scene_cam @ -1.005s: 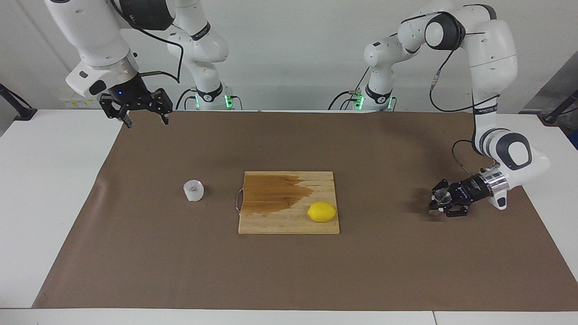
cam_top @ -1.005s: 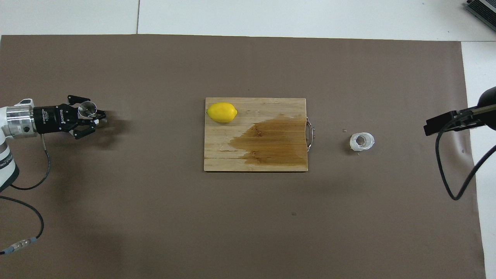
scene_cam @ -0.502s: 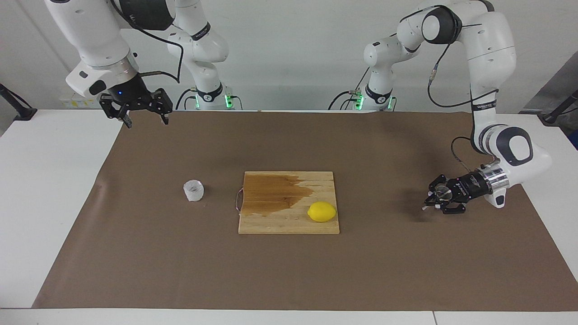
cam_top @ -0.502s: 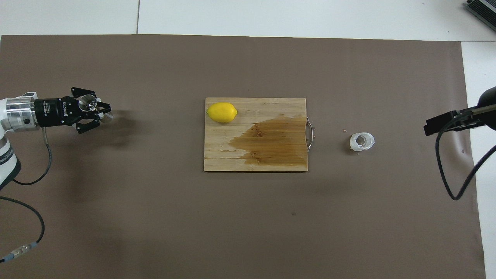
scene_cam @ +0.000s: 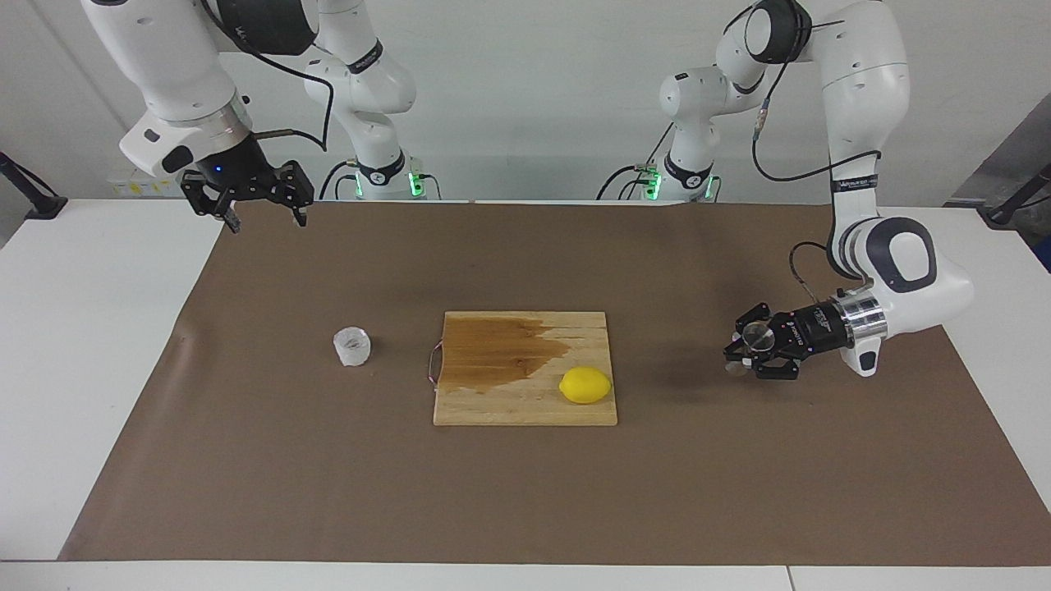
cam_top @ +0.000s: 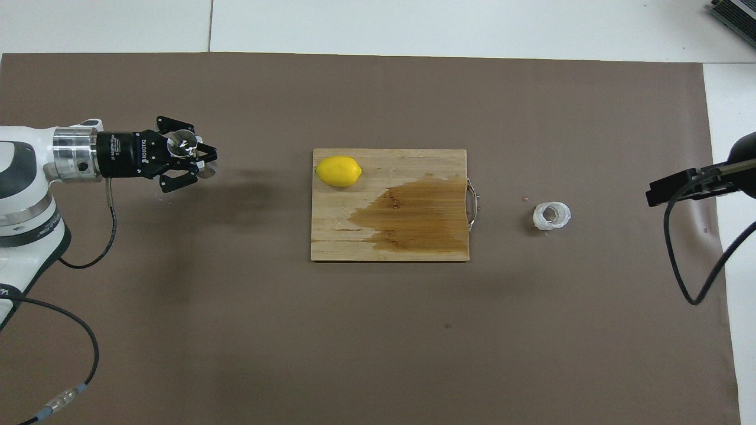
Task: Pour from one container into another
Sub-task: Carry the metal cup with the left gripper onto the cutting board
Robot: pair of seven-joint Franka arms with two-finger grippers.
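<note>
A small translucent whitish cup (scene_cam: pixel 352 346) (cam_top: pixel 551 216) stands on the brown mat beside the cutting board's handle, toward the right arm's end. My left gripper (scene_cam: pixel 749 351) (cam_top: pixel 192 158) is shut on the steel jigger (scene_cam: pixel 757 335) (cam_top: pixel 182 142) and holds it upright in the air over the mat, between the left arm's end of the table and the board. My right gripper (scene_cam: pixel 264 215) hangs open and empty over the mat's edge by its own base; the right arm waits.
A wooden cutting board (scene_cam: pixel 525 410) (cam_top: pixel 342 236) with a dark wet stain lies mid-mat, a yellow lemon (scene_cam: pixel 585 385) (cam_top: pixel 338 171) on its corner. A black part of the right arm with its cable (cam_top: pixel 688 186) reaches in at the overhead view's edge.
My left gripper has carried the jigger up off the mat and toward the cutting board. The right arm, the cup and the lemon have stayed put.
</note>
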